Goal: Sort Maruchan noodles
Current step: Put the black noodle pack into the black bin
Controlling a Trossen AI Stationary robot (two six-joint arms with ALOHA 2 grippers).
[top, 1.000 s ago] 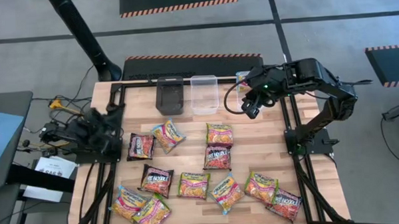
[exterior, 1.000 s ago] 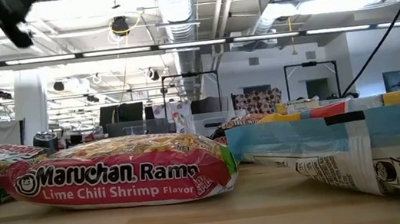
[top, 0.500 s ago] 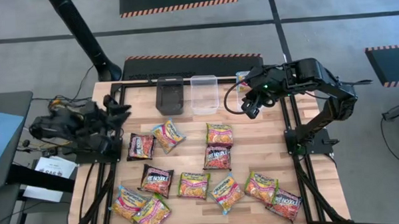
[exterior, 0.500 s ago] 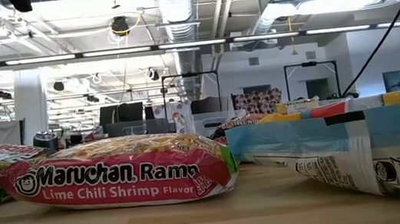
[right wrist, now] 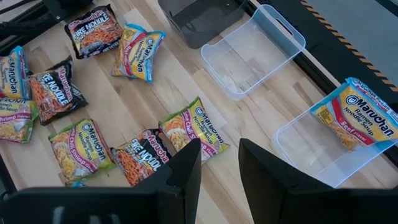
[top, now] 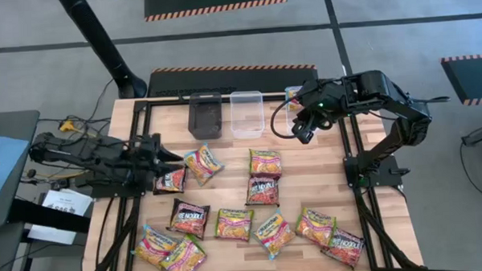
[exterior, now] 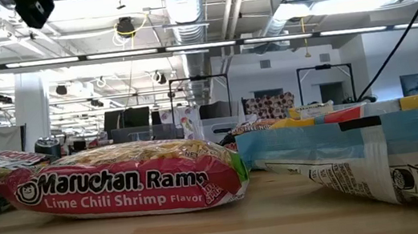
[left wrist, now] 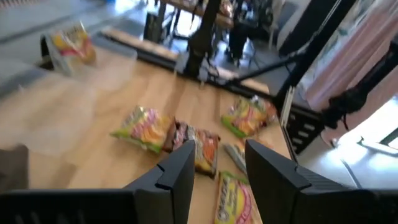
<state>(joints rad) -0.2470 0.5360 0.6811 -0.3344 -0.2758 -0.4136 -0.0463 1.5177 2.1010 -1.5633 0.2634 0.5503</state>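
Several Maruchan noodle packets lie flat on the wooden table [top: 225, 144], among them a dark one [top: 170, 180], an orange one [top: 203, 163] and a lime chili shrimp one [exterior: 120, 181]. One more packet [right wrist: 356, 119] leans inside a clear tub [right wrist: 311, 146] at the far right. My left gripper [top: 174, 158] reaches in from the table's left side, nearly level, above the dark packet. It is open and empty in its wrist view [left wrist: 219, 168]. My right gripper [top: 304, 133] hovers high near the far right, open and empty [right wrist: 219, 163].
A black tub [top: 204, 117] and an empty clear tub [top: 247, 113] stand side by side at the table's far edge. Black frame rails [top: 350, 148] run along the left and right sides. Bare wood lies between the tubs and the packets.
My left arm has unfolded from beside the table's left edge, come down a little and stretched toward the right. Its gripper has tipped up to nearly level and now hangs over the dark packet at the left. My right arm and the packets have kept still.
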